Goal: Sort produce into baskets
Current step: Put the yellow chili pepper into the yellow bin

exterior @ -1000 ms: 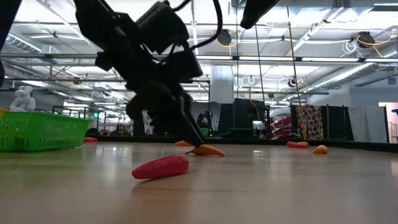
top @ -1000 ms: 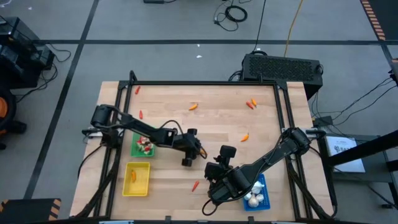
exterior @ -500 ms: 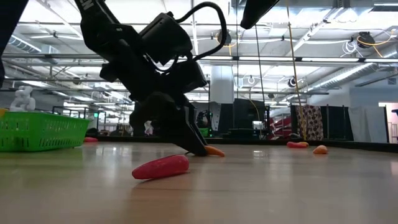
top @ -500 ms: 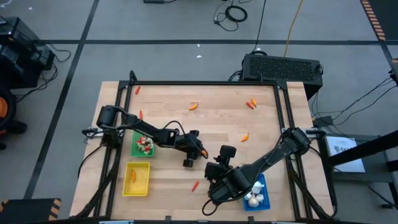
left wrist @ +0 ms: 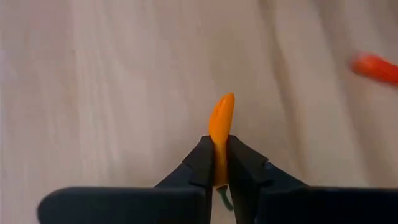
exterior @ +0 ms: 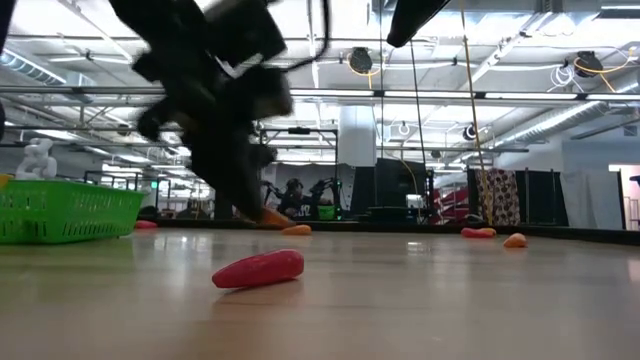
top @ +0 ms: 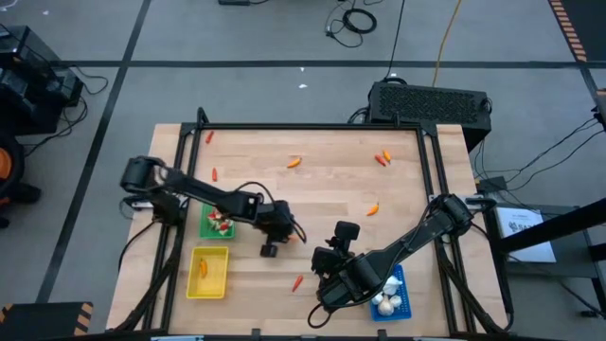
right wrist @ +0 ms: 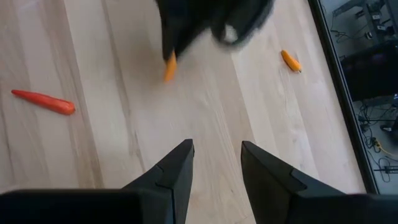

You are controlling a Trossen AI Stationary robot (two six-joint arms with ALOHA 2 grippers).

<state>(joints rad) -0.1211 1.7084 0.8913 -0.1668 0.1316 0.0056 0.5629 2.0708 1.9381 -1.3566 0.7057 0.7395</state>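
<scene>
My left gripper (left wrist: 221,146) is shut on a small orange chili pepper, just right of the green basket (top: 218,224) in the high view; it also shows blurred in the low view (exterior: 262,208). My right gripper (right wrist: 216,163) hangs open over bare wood near the blue basket (top: 401,284), which holds white bulbs. A red piece (top: 297,282) lies flat on the table between the two grippers, and it shows in the right wrist view (right wrist: 43,101). The yellow basket (top: 206,273) holds one orange piece. My left gripper pinches the pepper between its two fingers near the stem end (left wrist: 219,163). The pointed end (left wrist: 225,102) sticks out past the fingertips, so the pepper runs along the fingers. The fingers slant down from the table's left. The pepper is lifted just clear of the wood.
Loose orange and red pieces lie on the far half of the table (top: 294,162), (top: 382,158), (top: 373,208), and two near the far left (top: 210,136), (top: 215,174). Black frame rails run along the table's left and right edges.
My left gripper has shut on the orange chili pepper that lay on the table, lifted it off the wood and drawn back toward the table's left edge, tipping as it went.
</scene>
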